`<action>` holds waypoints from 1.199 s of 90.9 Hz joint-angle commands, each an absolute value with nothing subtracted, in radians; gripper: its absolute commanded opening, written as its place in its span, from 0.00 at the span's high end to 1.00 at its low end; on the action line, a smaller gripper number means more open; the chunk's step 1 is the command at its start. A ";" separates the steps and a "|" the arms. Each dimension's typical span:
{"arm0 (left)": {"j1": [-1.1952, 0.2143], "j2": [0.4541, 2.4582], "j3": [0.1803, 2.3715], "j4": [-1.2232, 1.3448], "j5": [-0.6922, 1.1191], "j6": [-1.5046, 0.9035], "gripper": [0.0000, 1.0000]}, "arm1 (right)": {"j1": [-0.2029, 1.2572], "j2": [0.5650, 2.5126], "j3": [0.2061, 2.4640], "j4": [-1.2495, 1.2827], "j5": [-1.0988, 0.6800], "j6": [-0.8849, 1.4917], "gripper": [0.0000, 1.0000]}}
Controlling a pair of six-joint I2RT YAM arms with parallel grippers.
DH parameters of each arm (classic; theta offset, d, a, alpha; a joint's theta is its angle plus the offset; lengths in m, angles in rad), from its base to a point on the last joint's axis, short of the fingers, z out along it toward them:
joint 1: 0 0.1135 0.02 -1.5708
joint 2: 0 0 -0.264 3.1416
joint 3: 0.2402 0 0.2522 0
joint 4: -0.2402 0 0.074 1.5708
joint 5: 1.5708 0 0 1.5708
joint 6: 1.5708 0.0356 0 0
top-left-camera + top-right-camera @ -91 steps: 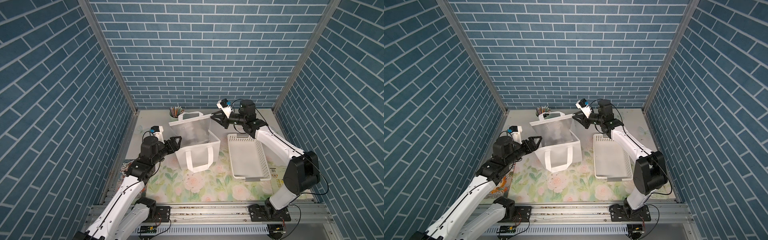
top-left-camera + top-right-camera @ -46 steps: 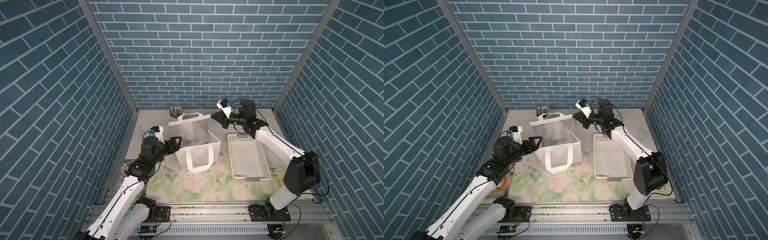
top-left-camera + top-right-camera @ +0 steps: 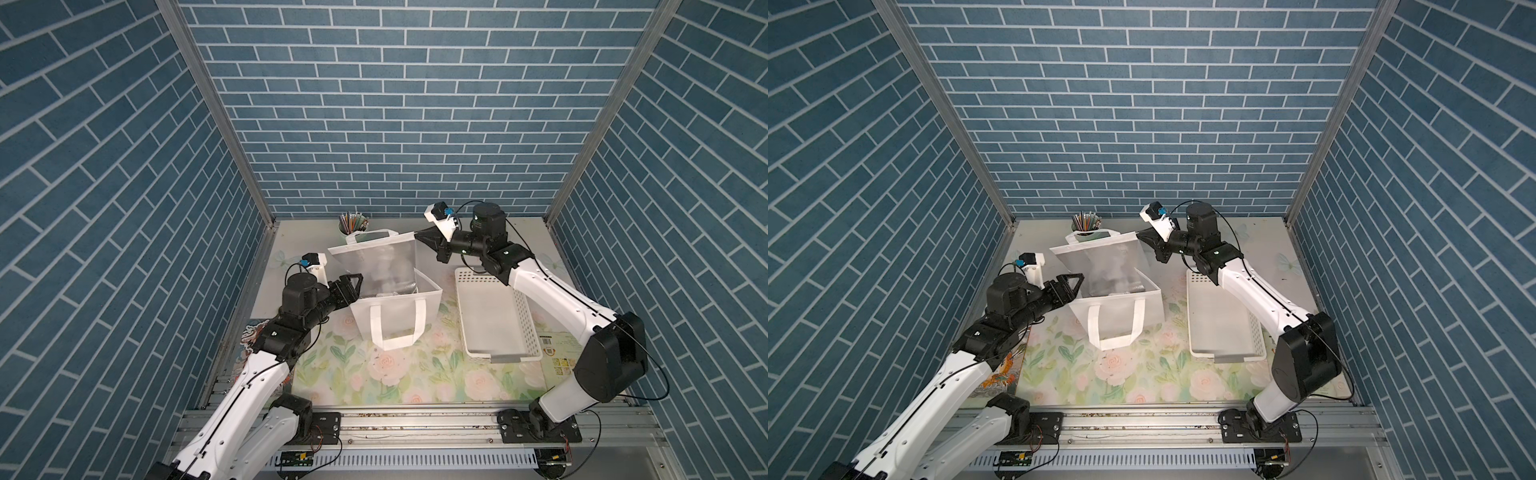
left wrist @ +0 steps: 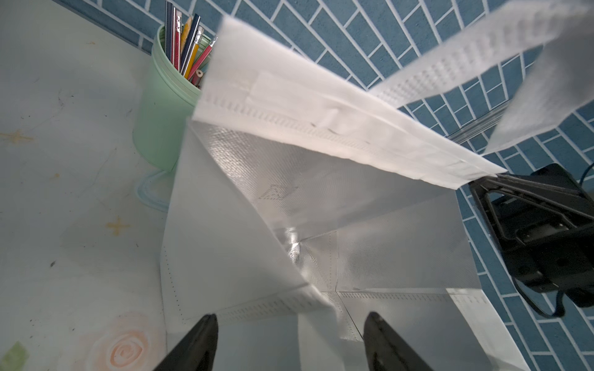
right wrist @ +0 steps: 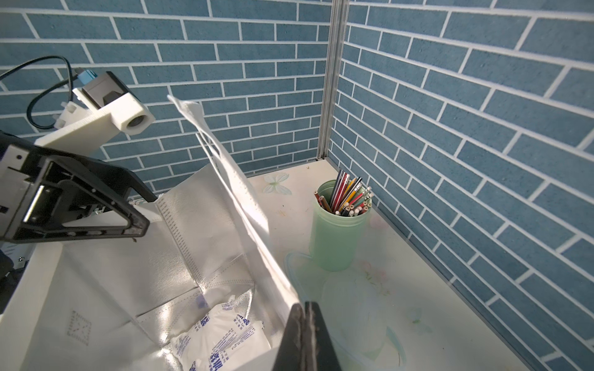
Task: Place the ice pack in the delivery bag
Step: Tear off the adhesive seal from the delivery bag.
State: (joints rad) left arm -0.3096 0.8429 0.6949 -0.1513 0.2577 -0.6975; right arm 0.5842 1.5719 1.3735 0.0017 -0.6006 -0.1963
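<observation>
Right tool (image 5: 304, 313) was clenched on a rim corner of the large white foil-lined fabric delivery bag (image 3: 392, 309), likely propping it open; left tool (image 4: 290, 316) sat released, jaws straddling the opposite rim. Small soft white blue-printed ice pack (image 5: 221, 334) lay on the bag's foil floor. Green pencil cup (image 5: 337, 237) stood just behind, white perforated basket (image 3: 527, 326) beside; neither looked obstructive.

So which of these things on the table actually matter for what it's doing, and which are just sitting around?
Part of the job:
- ice pack, already lying inside the bag
- delivery bag

Just lying about:
- white basket
- green cup of pencils
- floral mat
</observation>
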 commanded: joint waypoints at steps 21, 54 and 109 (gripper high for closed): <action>-0.302 0.854 0.675 -0.135 0.266 -0.694 0.38 | 0.672 1.525 1.386 -0.174 -0.277 0.039 1.00; -0.302 0.861 0.666 -0.131 0.242 -0.702 0.41 | 0.702 1.451 1.392 -0.258 -0.302 0.271 1.00; -0.302 0.858 0.678 -0.118 0.243 -0.703 0.43 | 0.764 1.518 1.467 -0.065 -0.449 0.653 1.00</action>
